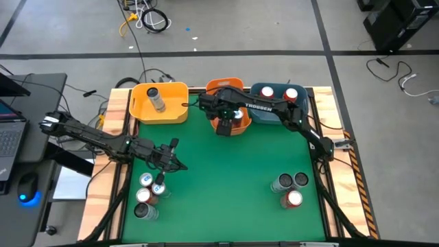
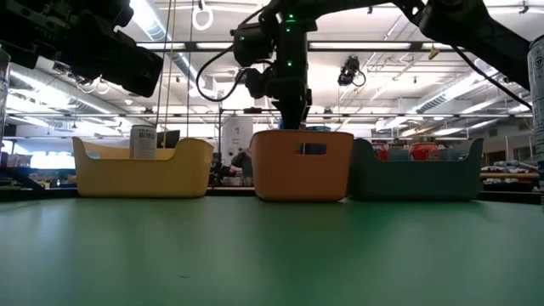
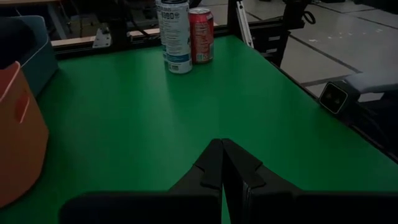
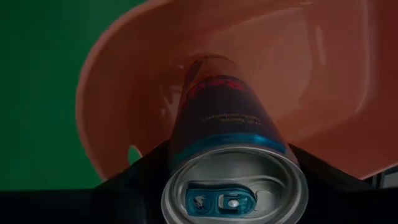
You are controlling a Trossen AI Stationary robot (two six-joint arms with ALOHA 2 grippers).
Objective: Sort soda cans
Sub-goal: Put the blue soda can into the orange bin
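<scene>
Soda cans point(image 1: 146, 180) spread over several places on the green table point(image 1: 226, 178), some already in bins. One dark can point(image 4: 231, 155), with silver top and blue tab, between the opening fingers of the right gripper point(image 1: 228, 122) and reaching down inside the orange bin point(image 1: 226, 88). Bottom of this can close to the bin floor; contact with the floor impossible to judge. One grey can point(image 1: 156, 100) standing upright in the yellow bin point(image 1: 175, 113). Two red cans point(image 1: 267, 91) side by side in the blue bin point(image 1: 278, 118). All three bins in one row at the far edge of the table: yellow on the left, orange in the middle, blue on the right, close beside each other.

Four cans in a loose cluster near the front left corner of the table, all upright. Three more cans point(image 1: 293, 199) in a tight group near the front right corner, one of them red. From this right group, seen past the left arm's fingers: a white can with blue marks point(image 3: 174, 34) and a red can point(image 3: 200, 34), standing just beside each other, perhaps touching, near the table edge.

Left gripper point(image 3: 222, 165) above the green surface, just beyond the far side of the left cluster, well apart from the bins. Fingers pressed together, with nothing between them. Left arm stretched in from the left side of the table; right arm reaching from the right side over the blue bin to the orange one.
</scene>
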